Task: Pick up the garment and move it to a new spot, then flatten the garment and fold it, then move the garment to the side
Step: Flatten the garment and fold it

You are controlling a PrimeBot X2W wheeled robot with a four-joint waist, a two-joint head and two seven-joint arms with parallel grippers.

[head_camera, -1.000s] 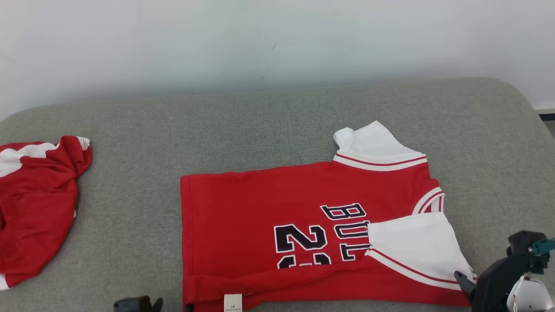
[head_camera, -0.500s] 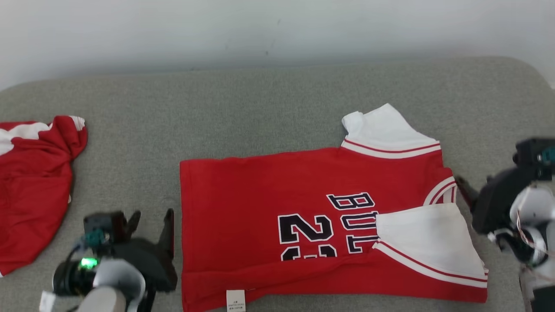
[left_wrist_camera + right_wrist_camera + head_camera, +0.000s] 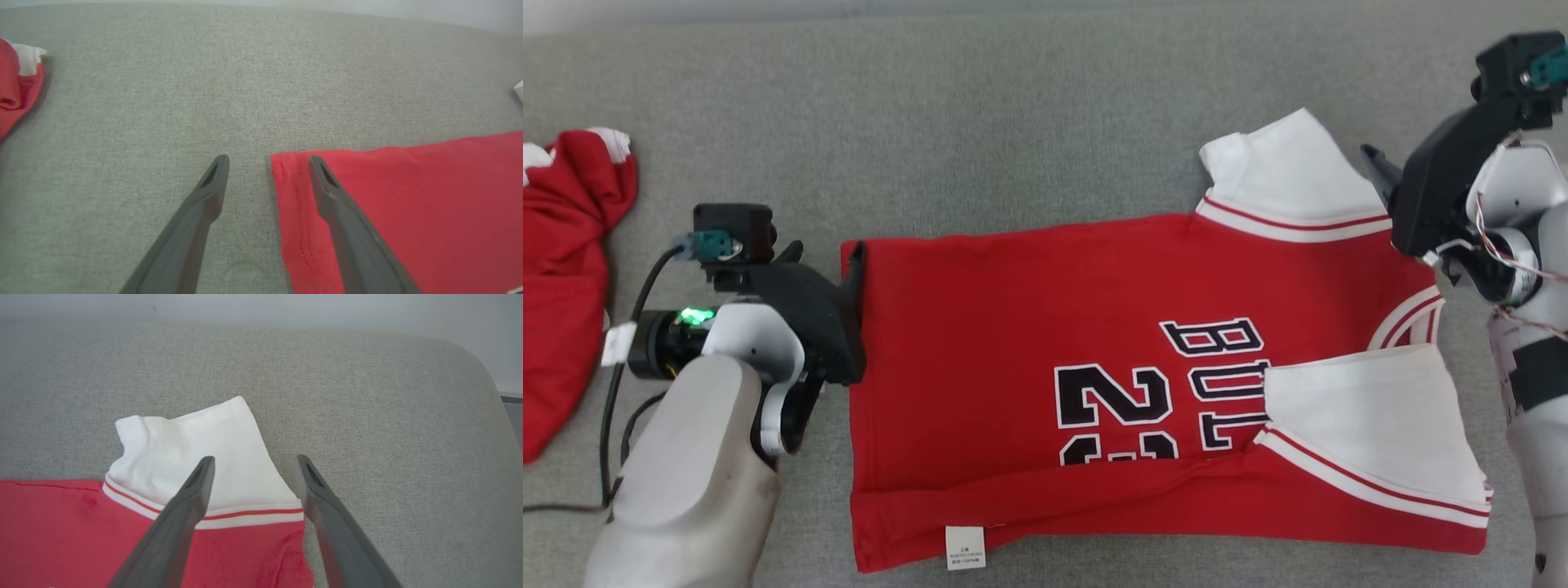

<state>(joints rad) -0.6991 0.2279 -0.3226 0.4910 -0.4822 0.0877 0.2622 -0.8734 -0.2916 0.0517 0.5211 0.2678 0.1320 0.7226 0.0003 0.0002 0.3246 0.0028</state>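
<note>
1. A red jersey (image 3: 1029, 327) is seen lying flat on the grey upholstered surface (image 3: 1013, 122), lettering upward. Its near long edge is folded over onto the body, and a white label (image 3: 965, 547) shows at the near hem corner.
2. The far sleeve (image 3: 1282, 175), white, is spread out on the surface. The near sleeve (image 3: 1372, 416), also white, is folded in over the lettering.
3. The left tool (image 3: 267, 161) is held with its fingers apart at the jersey's far hem corner, one finger over the red cloth and the other over bare surface. Nothing is clamped, and contact with the cloth cannot be told.
4. The right tool (image 3: 255, 459) is held with its fingers apart across the outer edge of the far sleeve, one finger above the white cloth and the other above bare surface. Nothing is gripped.
5. A second red-and-white garment (image 3: 564, 286) is noted crumpled at the left, well apart from the jersey.
</note>
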